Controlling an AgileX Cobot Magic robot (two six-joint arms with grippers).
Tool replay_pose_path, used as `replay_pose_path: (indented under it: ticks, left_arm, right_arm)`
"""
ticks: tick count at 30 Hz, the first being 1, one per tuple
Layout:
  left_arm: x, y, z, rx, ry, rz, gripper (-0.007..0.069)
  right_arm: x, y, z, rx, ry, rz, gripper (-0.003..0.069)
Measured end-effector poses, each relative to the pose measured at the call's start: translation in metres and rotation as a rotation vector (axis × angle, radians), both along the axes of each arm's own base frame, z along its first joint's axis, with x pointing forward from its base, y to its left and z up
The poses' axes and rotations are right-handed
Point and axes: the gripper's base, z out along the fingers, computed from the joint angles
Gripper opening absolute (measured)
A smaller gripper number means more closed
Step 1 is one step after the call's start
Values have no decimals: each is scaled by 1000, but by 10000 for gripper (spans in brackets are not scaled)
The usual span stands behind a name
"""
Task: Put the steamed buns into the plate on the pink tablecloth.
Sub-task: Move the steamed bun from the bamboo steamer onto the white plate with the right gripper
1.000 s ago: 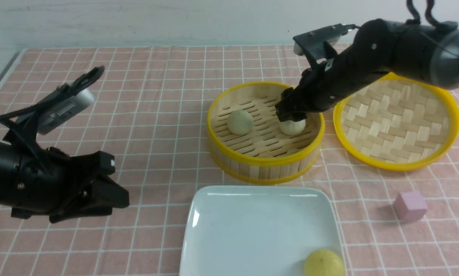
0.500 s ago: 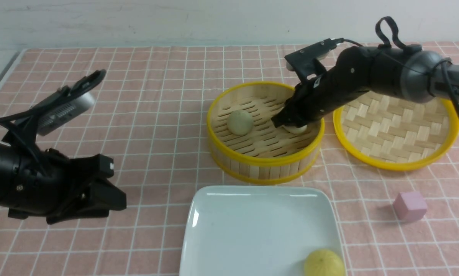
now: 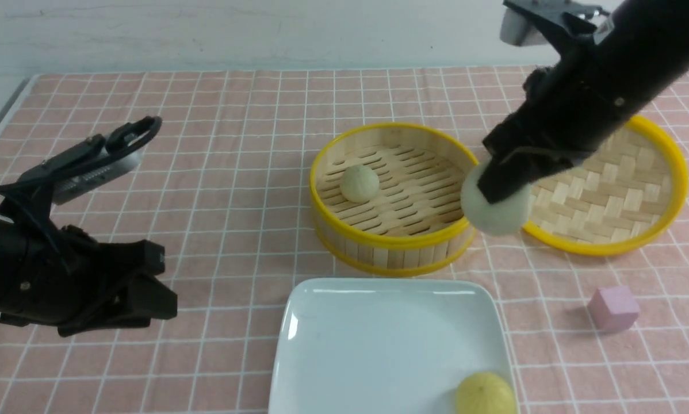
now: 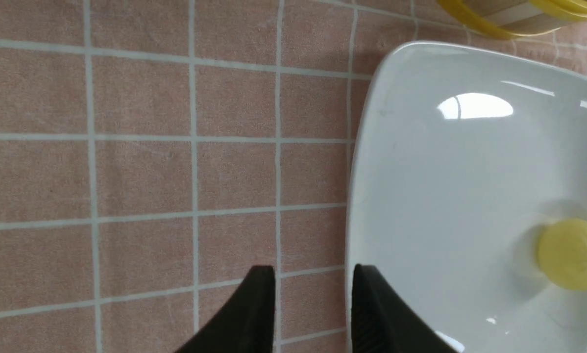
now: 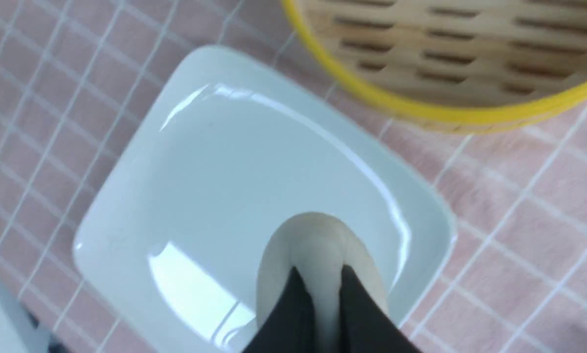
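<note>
My right gripper (image 3: 502,192) is shut on one steamed bun (image 3: 497,210) and holds it in the air beside the bamboo steamer's right rim. In the right wrist view the bun (image 5: 318,245) sits squeezed between the jaws (image 5: 320,284), above the white square plate (image 5: 215,186). The other steamed bun (image 3: 360,183) lies in the steamer (image 3: 396,241). The plate (image 3: 379,339) lies on the pink tablecloth (image 3: 224,172) at the front. My left gripper (image 3: 160,293) hovers left of the plate, jaws a little apart and empty (image 4: 313,274).
A yellow lemon-coloured ball (image 3: 485,394) sits in the plate's near right corner, also in the left wrist view (image 4: 570,252). The woven steamer lid (image 3: 609,190) lies right of the steamer. A pink cube (image 3: 613,307) stands on the cloth right of the plate.
My right gripper closed on the right bun in the steamer, then lifted it up and to the right, out over the steamer's rim. My left arm shifted slightly left.
</note>
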Motion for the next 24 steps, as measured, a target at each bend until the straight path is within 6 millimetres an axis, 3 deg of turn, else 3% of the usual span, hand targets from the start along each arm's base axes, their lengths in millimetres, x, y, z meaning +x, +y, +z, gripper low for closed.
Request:
replay_pose_path:
  ticks: [2,4,11,15,19,21,22,24]
  left_arm:
    - [0,0,0,1,0,-1,254]
    - [0,0,0,2,-2,0,254]
    - [1,1,0,10,-8,2,254]
    - [1,1,-1,10,-7,2,254]
    - [0,1,-1,10,-6,2,254]
    - [0,1,-1,10,-6,2,254]
    - [0,1,-1,10,-6,2,254]
    - [0,1,-1,10,-6,2,254]
  right_arm:
    - [-8,7,-11,-12,34,30,22]
    - [-18,20,-36,-44,65,65,22]
    - [-17,47,-102,-266,-74,91,34]
    - [-16,54,-117,-378,-118,90,71]
    - [-16,67,-140,-456,-105,15,202]
    - [-17,68,-143,-459,-97,-5,223]
    - [-17,71,-150,-459,-71,-51,297]
    - [-17,72,-151,-454,-61,-78,332]
